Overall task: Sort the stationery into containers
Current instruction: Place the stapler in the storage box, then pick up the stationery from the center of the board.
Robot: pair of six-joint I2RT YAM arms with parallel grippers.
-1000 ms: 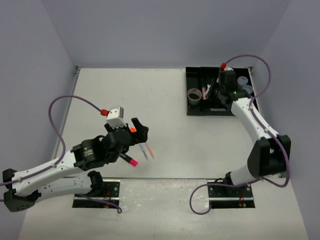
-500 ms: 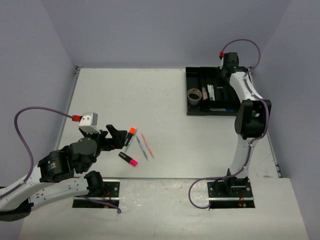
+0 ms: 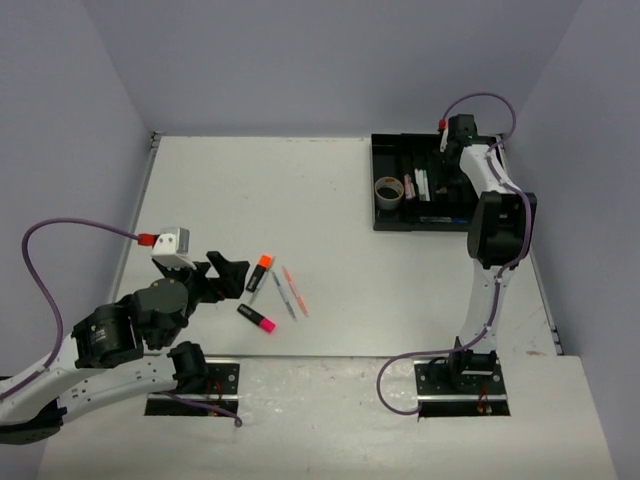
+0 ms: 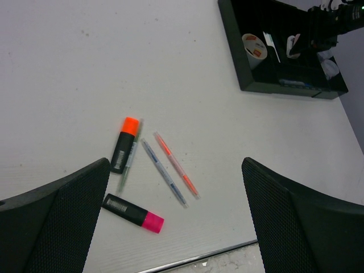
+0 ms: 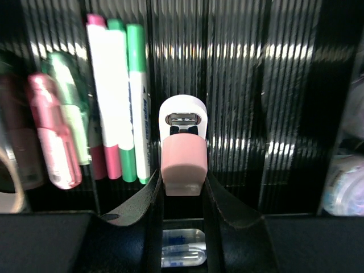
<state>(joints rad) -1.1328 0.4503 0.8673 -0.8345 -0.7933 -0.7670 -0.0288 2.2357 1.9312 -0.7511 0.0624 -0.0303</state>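
White table (image 3: 300, 200) stood between lilac walls (image 3: 320, 60) | black tray (image 3: 390, 155) at far right corner | left gripper (image 4: 175, 165) gaped wide, empty | right gripper (image 5: 183, 187) pinched pink-white item (image 5: 183, 159).

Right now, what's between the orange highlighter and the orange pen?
Green pen against the orange highlighter, then a blue pen beside the orange pen; left wrist view.

Top camera overlooks whole table (image 3: 300, 190); left wrist sees tray (image 4: 238, 62) afar, right close.

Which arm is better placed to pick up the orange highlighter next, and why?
Left. The left gripper, open, hovers beside the orange highlighter; the right gripper holds a pink-and-white item over the tray.
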